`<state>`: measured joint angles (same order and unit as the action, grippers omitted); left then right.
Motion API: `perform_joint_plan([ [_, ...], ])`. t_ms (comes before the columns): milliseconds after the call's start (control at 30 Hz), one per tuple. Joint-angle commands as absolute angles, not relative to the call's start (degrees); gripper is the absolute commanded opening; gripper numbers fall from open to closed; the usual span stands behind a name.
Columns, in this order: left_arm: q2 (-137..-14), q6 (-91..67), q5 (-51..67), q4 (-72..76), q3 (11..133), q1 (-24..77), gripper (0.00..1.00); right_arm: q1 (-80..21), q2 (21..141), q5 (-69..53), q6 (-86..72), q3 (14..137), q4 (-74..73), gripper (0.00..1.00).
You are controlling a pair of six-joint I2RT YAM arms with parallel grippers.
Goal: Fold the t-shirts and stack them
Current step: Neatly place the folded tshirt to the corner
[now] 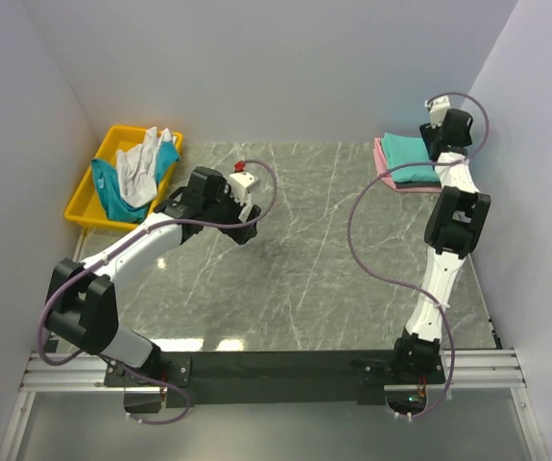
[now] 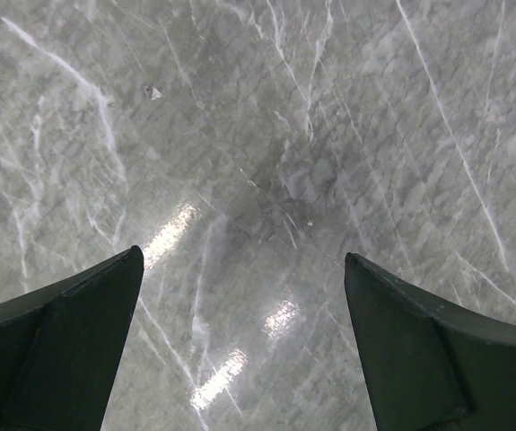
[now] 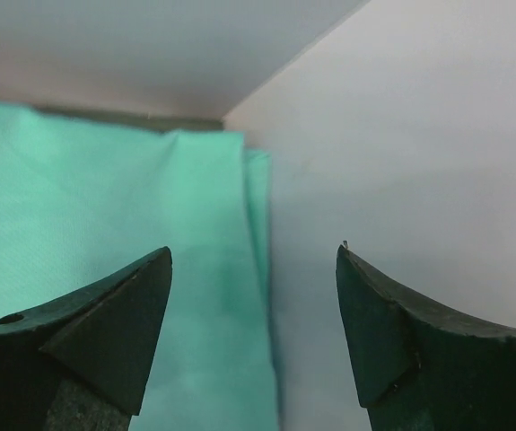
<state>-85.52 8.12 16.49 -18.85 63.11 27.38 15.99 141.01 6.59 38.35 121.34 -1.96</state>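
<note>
Here the right pincer point(image 3: 253, 256) hangs spread, nothing between its fingers, just above a smooth, neatly folded sea-green cloth t-shirt point(image 3: 105, 197) whose right edge runs beneath the gap. That shirt lies on a folded pink t-shirt point(image 1: 408, 187). The left pincer point(image 2: 244, 260) is spread wide over the grey marbled surface point(image 2: 284, 117). Off to its left, a crumpled white t-shirt point(image 1: 139, 163) and a teal t-shirt point(image 1: 112, 192) lie in a yellow plastic bin point(image 1: 82, 200).
</note>
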Motion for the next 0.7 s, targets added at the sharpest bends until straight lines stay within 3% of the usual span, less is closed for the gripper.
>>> perform_joint_plan([
  [0, -80.52, 6.51, 14.94, -18.90, 64.87, 26.90, 0.99, 14.95, 130.00, 5.63, 32.71, 121.03, -0.95, 0.80],
  [67, -79.63, 5.72, 13.89, -19.60, 65.13, 26.46, 0.99, 14.33, 126.15, 4.23, 29.90, 119.54, -3.58, 0.81],
  [133, -78.32, 3.97, 14.67, -20.13, 65.56, 25.23, 0.99, 13.36, 123.32, 0.99, 28.05, 118.22, -6.05, 0.88],
  [300, -77.51, -3.94, 14.27, -20.92, 67.41, 21.01, 0.99, 11.17, 114.62, -5.53, 22.16, 117.77, -17.38, 0.90],
  [467, -84.71, -7.74, 11.15, -33.82, 79.79, 17.41, 0.99, 9.58, 106.54, -13.95, 11.91, 118.65, -32.04, 0.92],
  [567, -85.34, -6.86, 21.07, -33.58, 80.25, 11.79, 0.99, 9.14, 101.35, -19.41, 6.01, 114.02, -38.22, 0.92],
  [667, -85.08, -5.71, 19.95, -32.26, 78.67, 9.76, 0.99, 7.57, 93.45, -26.27, 2.48, 100.59, -39.39, 0.93],
])
